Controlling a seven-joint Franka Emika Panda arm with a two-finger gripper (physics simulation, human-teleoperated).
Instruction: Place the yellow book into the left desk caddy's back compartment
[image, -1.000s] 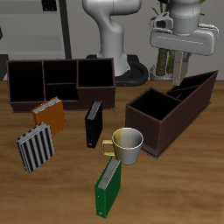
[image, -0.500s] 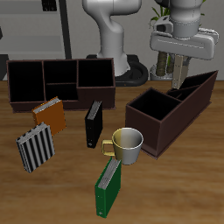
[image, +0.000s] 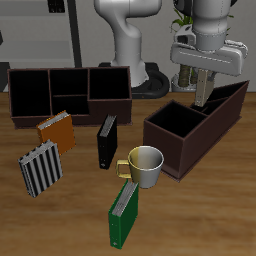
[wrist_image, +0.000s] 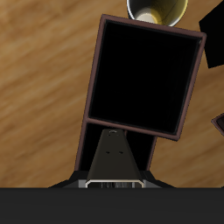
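The yellow book (image: 205, 90) hangs upright, and my gripper (image: 205, 82) is shut on it. It is right over the middle section of the left desk caddy (image: 186, 150), and its lower edge dips toward the back compartment (image: 226, 101). In the wrist view the book (wrist_image: 112, 182) appears end-on as a pale strip with a dark wedge beyond it. That wedge lies inside the narrow back compartment (wrist_image: 94, 144), just behind the large square section (wrist_image: 140, 79).
A wide caddy (image: 70, 72) stands at the back. On the table lie an orange-brown book (image: 57, 130), a striped book (image: 40, 168), a black book (image: 106, 142) and a green book (image: 124, 215). A mug (image: 146, 165) sits close to the left caddy's near end.
My gripper has come down with the book, from above the caddy's middle section toward the back compartment. Nothing else has moved.
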